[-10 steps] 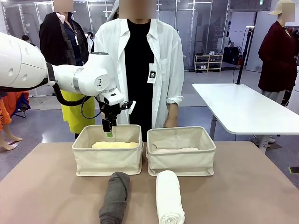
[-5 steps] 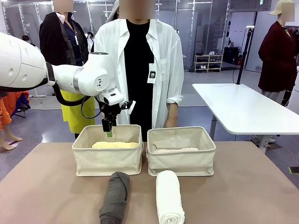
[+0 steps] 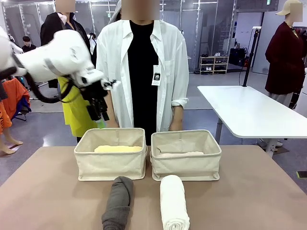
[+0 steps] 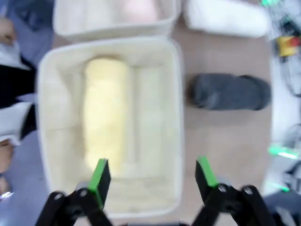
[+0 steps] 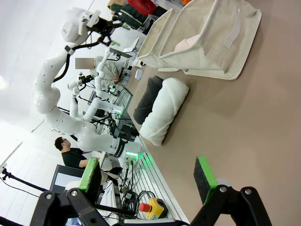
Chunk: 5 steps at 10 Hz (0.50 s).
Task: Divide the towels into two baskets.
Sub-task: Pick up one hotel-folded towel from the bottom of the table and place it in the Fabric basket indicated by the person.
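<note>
Two beige baskets stand side by side. The left basket [image 3: 110, 165] [image 4: 178, 117] holds the pale yellow towel [image 3: 118, 149] [image 4: 106, 108]. In the right basket [image 3: 186, 167] [image 5: 221, 52] lies the pale pink towel [image 3: 180, 154] [image 5: 188, 44]. In front of them on the table lie the dark grey towel [image 3: 117, 203] [image 4: 230, 92] [image 5: 146, 99] and the white towel [image 3: 173, 201] [image 4: 225, 16] [image 5: 164, 110]. My left gripper [image 3: 99, 117] [image 4: 153, 174] hangs open and empty above the left basket's far left corner. My right gripper [image 5: 146, 174] is open, well above bare tabletop, apart from the towels.
A person in a white shirt [image 3: 144, 62] stands right behind the baskets, one hand [image 3: 175, 125] near the right basket's far rim. A white table [image 3: 249, 112] stands at the back right. Bare brown tabletop [image 3: 249, 191] lies on both sides of the two loose towels.
My left arm has risen and swung left, away from directly over the yellow towel in the left basket. The towels and baskets have not moved.
</note>
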Motion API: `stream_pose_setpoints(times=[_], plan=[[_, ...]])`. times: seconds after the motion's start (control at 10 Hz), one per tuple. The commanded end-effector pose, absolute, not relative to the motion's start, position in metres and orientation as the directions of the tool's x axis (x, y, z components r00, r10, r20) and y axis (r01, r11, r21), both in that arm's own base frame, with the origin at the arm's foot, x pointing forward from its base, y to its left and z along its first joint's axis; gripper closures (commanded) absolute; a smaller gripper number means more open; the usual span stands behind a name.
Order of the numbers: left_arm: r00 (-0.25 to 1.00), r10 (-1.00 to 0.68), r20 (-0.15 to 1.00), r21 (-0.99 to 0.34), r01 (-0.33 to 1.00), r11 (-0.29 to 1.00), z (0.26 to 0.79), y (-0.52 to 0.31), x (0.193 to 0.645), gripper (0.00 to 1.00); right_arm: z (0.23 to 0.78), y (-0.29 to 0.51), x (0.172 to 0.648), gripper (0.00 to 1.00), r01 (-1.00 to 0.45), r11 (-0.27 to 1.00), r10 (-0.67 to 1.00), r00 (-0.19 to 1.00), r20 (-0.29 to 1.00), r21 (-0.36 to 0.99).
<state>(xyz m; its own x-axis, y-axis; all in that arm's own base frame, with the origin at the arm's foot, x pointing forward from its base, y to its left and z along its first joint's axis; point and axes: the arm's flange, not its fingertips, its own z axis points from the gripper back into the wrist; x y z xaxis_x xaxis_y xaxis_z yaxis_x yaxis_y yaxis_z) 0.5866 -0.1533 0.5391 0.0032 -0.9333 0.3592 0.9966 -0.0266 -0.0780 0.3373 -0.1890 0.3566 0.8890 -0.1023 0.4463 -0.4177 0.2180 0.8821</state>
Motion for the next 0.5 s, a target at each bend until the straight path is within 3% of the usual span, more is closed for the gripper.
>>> stream_pose_setpoints(times=[0.0, 0.2, 0.4], plan=[[0.172, -0.862, 0.477, -0.264, 0.963, 0.046, 0.533, -0.092, 0.548, 0.1, 0.358, -0.188, 0.336, 0.0, -0.433, 0.216, -0.099, 0.882, 0.461, 0.875], [0.357, -0.712, 0.604, -0.381, 0.915, 0.135, 0.518, -0.026, 0.509, 0.1, 0.358, -0.188, 0.336, 0.0, -0.433, 0.216, -0.099, 0.882, 0.461, 0.875], [0.547, -0.545, 0.636, -0.521, 0.825, 0.22, 0.485, 0.04, 0.46, 0.1, 0.358, -0.188, 0.336, 0.0, -0.433, 0.216, -0.099, 0.882, 0.461, 0.875]])
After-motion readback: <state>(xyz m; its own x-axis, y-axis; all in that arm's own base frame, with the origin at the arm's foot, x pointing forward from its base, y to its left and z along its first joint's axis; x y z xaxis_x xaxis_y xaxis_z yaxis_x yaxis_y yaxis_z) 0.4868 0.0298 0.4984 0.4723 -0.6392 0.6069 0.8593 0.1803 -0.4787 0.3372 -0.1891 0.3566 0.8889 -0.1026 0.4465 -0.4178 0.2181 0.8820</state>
